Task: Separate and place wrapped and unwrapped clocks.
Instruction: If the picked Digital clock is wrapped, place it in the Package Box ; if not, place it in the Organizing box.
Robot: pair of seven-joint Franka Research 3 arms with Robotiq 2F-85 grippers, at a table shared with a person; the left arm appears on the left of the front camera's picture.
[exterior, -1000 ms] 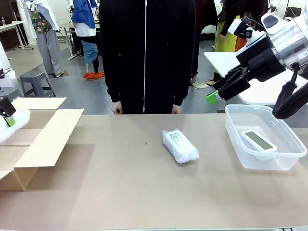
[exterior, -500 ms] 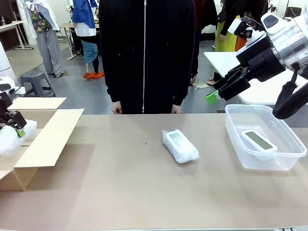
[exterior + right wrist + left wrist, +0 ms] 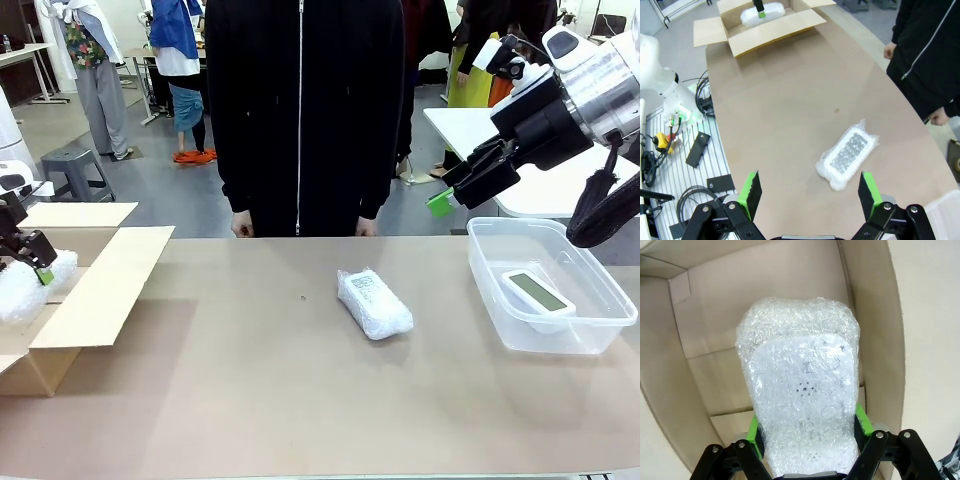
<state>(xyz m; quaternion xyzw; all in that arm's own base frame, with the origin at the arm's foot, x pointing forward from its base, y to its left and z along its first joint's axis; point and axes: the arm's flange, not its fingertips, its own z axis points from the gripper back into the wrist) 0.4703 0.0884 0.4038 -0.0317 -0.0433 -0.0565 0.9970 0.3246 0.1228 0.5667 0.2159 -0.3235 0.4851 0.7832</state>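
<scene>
In the left wrist view one wrapped clock, a block in whitish bubble wrap, lies inside the cardboard box. My left gripper is open around its near end, green pads at both sides. The front view has that gripper low over the box at the far left. A second wrapped clock lies at mid-table, also under my right wrist. The unwrapped clock, white with a grey-green screen, rests in a clear tub. My right gripper hangs open and empty above the tub.
A person in a black zipped jacket stands at the far edge, hands hanging at the table line. The box's flaps spread open at the left. Bare tabletop stretches between box and tub. A white table stands behind the right arm.
My left gripper has come down and a little right, setting the wrapped clock into the box; it has held still for the last half second. The right arm has not moved.
</scene>
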